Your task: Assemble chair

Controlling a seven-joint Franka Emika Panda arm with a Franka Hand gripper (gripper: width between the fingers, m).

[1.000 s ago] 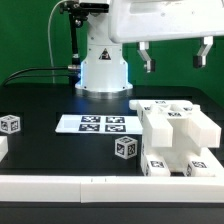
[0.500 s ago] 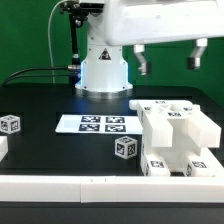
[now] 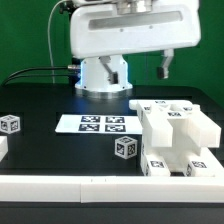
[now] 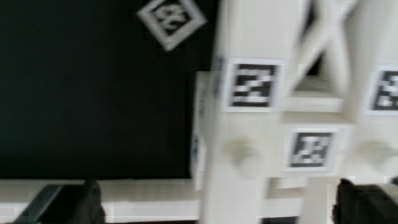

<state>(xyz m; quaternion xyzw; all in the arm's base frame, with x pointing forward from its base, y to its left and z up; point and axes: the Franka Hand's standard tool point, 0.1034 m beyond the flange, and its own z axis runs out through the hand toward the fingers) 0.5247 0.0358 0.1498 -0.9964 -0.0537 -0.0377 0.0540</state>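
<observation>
- Exterior view: my gripper (image 3: 135, 68) hangs high over the black table (image 3: 50, 100), above the chair parts at their edge next to the marker board (image 3: 95, 123). My jaws stand wide apart and empty.
- The chair parts (image 3: 178, 135), a cluster of white tagged blocks, sit just beside the board on the exterior view's right.
- A small tagged cube (image 3: 126, 148) lies near the board's front corner on that side. A far cube (image 3: 10, 124) lies well apart on the exterior view's left.
- Wrist view: the chair parts (image 4: 249, 120) lie below me, with my dark fingertips (image 4: 63, 205) spread to either side and clear of them.
</observation>
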